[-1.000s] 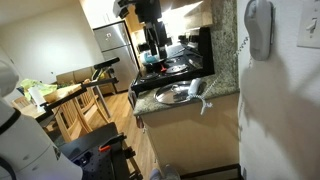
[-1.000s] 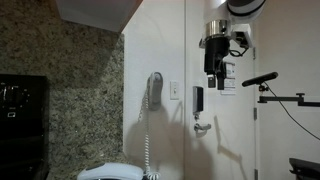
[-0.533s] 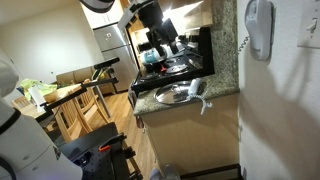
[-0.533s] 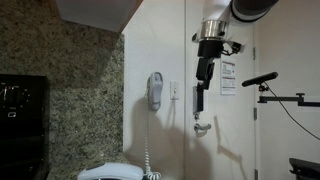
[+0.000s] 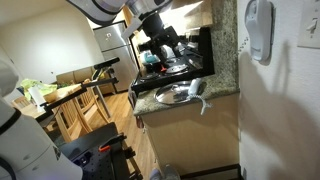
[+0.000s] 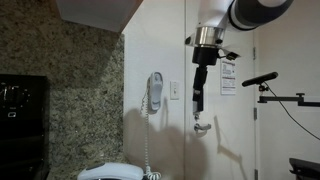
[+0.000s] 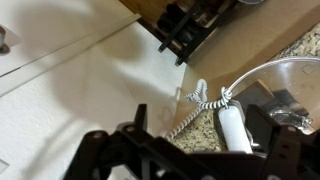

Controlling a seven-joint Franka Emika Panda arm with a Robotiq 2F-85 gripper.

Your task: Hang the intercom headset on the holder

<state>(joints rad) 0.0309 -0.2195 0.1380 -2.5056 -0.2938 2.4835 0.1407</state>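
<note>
The intercom headset [image 7: 232, 130] was found lying on the counter [image 7: 205, 148], not yet hung on the holder [image 5: 258, 28]; the claw [image 6: 198, 100] was held spread, empty.

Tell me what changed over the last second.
The arm swung across. In an exterior view the end effector turned and shifted sideways toward the holder on the wall. It took hold of nothing and let go of nothing. The intercom headset stayed lying on the counter beside the steel lid, and the holder is unchanged.
</note>
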